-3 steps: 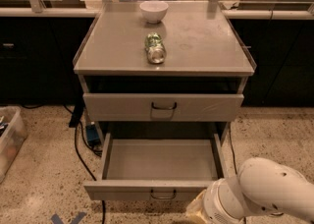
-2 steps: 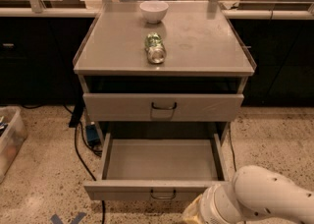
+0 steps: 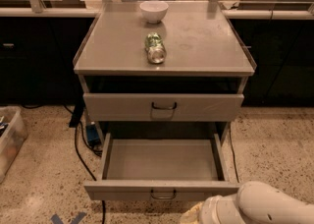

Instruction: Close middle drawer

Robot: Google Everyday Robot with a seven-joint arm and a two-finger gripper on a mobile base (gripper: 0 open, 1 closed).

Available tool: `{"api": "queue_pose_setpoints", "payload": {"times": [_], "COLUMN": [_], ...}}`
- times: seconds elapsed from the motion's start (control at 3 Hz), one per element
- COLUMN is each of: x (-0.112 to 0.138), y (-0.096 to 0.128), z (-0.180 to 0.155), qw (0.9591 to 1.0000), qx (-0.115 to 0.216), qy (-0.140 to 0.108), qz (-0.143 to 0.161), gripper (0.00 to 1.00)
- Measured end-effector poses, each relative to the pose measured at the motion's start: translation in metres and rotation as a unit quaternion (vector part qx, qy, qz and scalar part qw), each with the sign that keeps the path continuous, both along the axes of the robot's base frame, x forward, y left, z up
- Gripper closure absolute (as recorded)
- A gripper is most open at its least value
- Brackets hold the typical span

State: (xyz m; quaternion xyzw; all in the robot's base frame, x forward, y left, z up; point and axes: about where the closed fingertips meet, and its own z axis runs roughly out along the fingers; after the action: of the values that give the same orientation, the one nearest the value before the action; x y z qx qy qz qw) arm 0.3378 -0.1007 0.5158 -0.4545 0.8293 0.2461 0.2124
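Note:
The middle drawer (image 3: 162, 189) is pulled far out of the grey metal cabinet (image 3: 164, 46). Its tray is empty, and its flat front carries a small dark loop handle (image 3: 163, 195). The top drawer (image 3: 163, 106) above it is pushed in. The lowest drawer is hidden under the open one. My arm's white rounded housing (image 3: 257, 206) shows, at the bottom right just in front of the open drawer's right corner. The gripper is partly in view at the bottom of the frame.
A white bowl (image 3: 154, 11) and a green can lying on its side (image 3: 155, 47) sit on the cabinet top. A black cable (image 3: 81, 149) runs along the speckled floor to the left. A clear bin (image 3: 9, 139) stands at the far left. Dark counters line the back.
My arm's white housing has sunk a little lower in the frame. The middle drawer is as far out as before.

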Motion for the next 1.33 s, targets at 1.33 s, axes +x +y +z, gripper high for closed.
{"api": "queue_pose_setpoints", "payload": {"times": [1.33], "x": [0.034], "y": [-0.01], "z": [-0.067], "qw": [0.9985], "qx": [-0.01], "qy": [0.003], "qz": [-0.054], "gripper": [1.0]}}
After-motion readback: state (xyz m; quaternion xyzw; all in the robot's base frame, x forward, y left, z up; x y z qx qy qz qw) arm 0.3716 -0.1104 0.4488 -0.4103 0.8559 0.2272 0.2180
